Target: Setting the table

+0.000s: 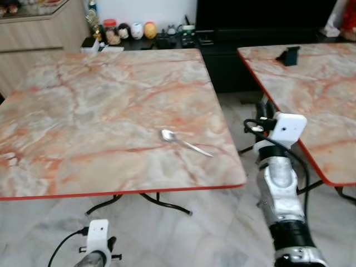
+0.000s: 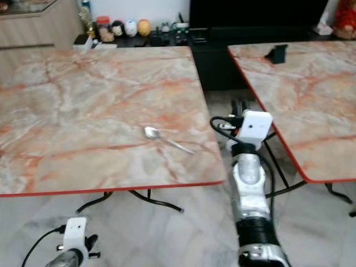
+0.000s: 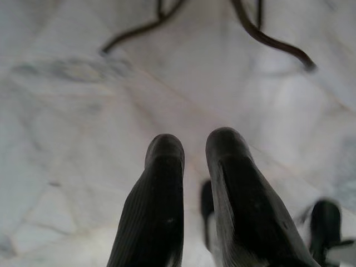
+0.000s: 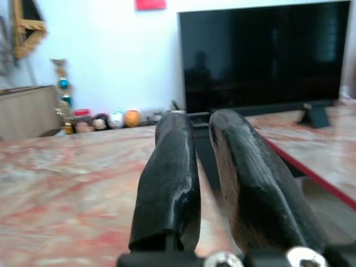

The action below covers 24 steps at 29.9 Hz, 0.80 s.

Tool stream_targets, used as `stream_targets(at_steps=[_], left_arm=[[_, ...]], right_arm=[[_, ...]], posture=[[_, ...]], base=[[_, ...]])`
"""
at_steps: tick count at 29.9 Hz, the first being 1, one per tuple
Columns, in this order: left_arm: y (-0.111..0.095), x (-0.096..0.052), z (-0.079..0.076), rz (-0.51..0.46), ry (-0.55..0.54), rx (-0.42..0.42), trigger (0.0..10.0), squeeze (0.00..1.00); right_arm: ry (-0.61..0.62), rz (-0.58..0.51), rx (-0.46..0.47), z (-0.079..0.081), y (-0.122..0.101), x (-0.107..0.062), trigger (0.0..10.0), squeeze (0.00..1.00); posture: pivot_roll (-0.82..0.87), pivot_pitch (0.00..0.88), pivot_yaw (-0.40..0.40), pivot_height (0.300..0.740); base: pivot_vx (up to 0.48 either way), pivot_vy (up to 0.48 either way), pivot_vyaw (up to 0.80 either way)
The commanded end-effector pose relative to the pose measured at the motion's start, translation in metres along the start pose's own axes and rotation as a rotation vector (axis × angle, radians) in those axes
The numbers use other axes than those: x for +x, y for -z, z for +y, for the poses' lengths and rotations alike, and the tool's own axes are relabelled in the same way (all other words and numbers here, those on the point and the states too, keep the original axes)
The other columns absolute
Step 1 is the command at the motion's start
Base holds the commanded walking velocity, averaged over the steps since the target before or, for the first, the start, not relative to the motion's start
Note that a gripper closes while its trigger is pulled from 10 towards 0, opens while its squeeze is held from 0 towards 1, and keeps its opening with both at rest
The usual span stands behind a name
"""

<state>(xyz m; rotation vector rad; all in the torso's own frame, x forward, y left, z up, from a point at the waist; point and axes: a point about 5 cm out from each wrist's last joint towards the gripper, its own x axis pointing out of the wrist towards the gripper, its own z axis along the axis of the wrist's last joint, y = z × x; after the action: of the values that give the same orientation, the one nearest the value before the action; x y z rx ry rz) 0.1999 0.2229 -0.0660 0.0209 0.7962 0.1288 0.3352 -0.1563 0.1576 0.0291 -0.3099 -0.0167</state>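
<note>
Left eye view, spoon (image 1: 184, 143) on table (image 1: 83, 111), left of right pincer (image 4: 203, 130)

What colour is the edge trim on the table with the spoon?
Red, around the table, clearest in the left eye view.

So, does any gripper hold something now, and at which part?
Nothing is held. Both the left gripper and right gripper are slightly open and empty; the spoon lies alone on the table.

I see two marble-patterned, red-edged tables (image 1: 83, 111) on a pale marble floor (image 1: 183, 239), with a dark television (image 4: 261, 55) against a white wall (image 4: 111, 55).
</note>
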Motion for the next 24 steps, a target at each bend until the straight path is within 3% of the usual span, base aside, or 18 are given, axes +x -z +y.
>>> stream_targets(at_steps=[1,13,15,19,24], left_arm=[[0.0040,-0.0004,-0.0051,0.014,0.012,-0.004,10.0,0.00],[0.0068,-0.0010,-0.0058,0.024,0.013,-0.021,10.0,0.00],[0.0074,-0.0012,-0.0056,0.026,0.012,-0.020,10.0,0.00],[0.0078,-0.0013,-0.0053,0.028,0.011,-0.017,10.0,0.00],[0.0064,-0.0007,-0.0081,0.026,0.021,-0.008,10.0,0.00]], right_arm=[[0.026,-0.008,-0.010,-0.0107,-0.0024,0.0011,10.0,0.00],[0.008,-0.010,-0.018,-0.0092,-0.0027,0.0007,10.0,0.00],[-0.002,-0.017,-0.029,-0.0087,-0.0040,0.0003,10.0,0.00],[-0.001,-0.005,-0.018,-0.0089,-0.0024,-0.0007,10.0,0.00],[0.003,0.003,0.000,-0.0101,-0.0007,-0.0010,10.0,0.00]], posture=[[-0.11,0.000,0.015,0.740],[-0.10,0.000,0.013,0.740],[-0.11,0.000,0.013,0.740],[-0.11,0.000,0.013,0.740],[-0.11,0.000,0.013,0.740]], base=[[0.000,0.000,0.00],[0.000,0.000,0.00],[0.000,0.000,0.80],[0.272,0.000,0.80],[0.328,0.000,0.00]])
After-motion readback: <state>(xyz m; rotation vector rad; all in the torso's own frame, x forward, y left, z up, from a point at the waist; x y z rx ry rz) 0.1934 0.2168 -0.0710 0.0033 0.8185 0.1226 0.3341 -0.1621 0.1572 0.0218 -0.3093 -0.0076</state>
